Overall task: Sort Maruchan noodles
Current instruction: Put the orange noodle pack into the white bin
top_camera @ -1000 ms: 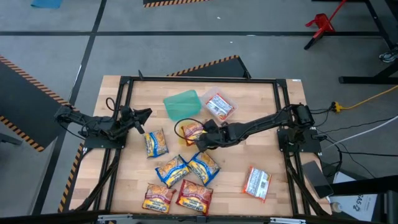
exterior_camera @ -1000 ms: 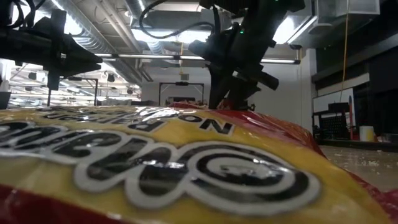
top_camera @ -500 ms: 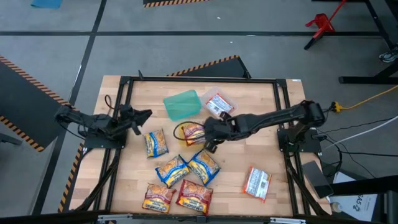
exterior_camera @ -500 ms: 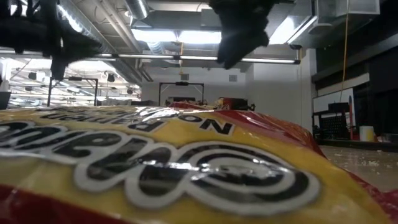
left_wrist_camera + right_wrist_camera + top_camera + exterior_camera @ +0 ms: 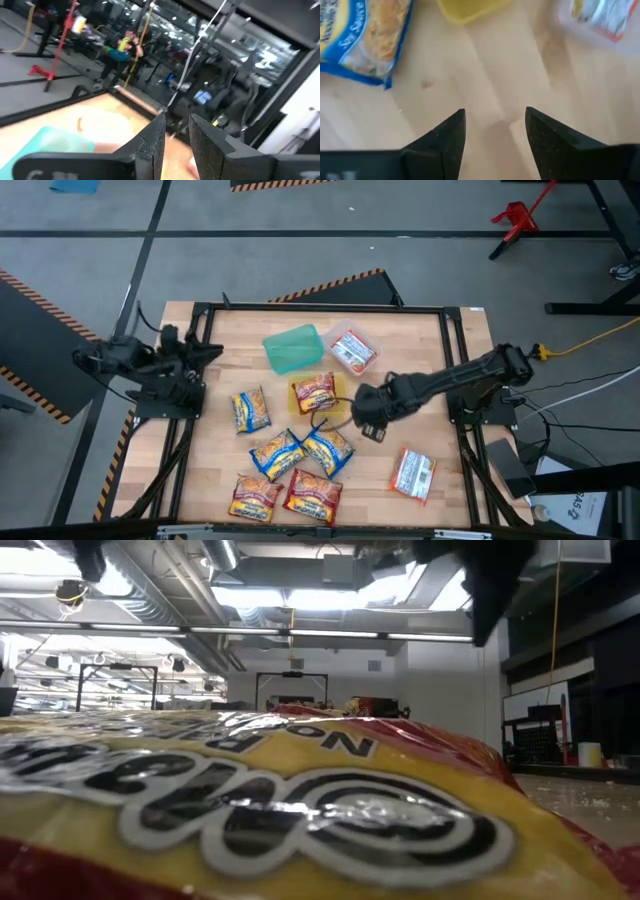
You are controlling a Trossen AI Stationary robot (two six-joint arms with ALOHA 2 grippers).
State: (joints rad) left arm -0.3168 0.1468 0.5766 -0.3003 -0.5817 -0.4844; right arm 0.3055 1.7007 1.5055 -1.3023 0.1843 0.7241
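Note:
In the high view an orange-red packet [image 5: 315, 392] lies in the yellow container [image 5: 296, 402], and a red-and-white packet [image 5: 352, 350] lies in the clear container. Three blue packets [image 5: 250, 410] [image 5: 275, 455] [image 5: 326, 448], two orange-red ones [image 5: 255, 498] [image 5: 312, 495] and a red-and-white one [image 5: 413, 473] lie flat on the table. My right gripper [image 5: 366, 418] [image 5: 495, 132] hovers open over bare wood just right of the yellow container. My left gripper [image 5: 208, 350] [image 5: 177, 142] is open near the table's left edge, pointing up toward the room.
A teal container [image 5: 293, 347] [image 5: 55, 145] sits empty near the far middle. The black frame rails [image 5: 320, 308] border the wooden top. An orange-red packet [image 5: 300, 810] fills the low view. Bare wood lies on the right half, between my right gripper and the lone red-and-white packet.
My right gripper has drawn back from the orange-red packet in the yellow container toward the table's right and near side, and has risen. The packet stays in the container. My left gripper has pulled back toward the left edge and tipped upward.

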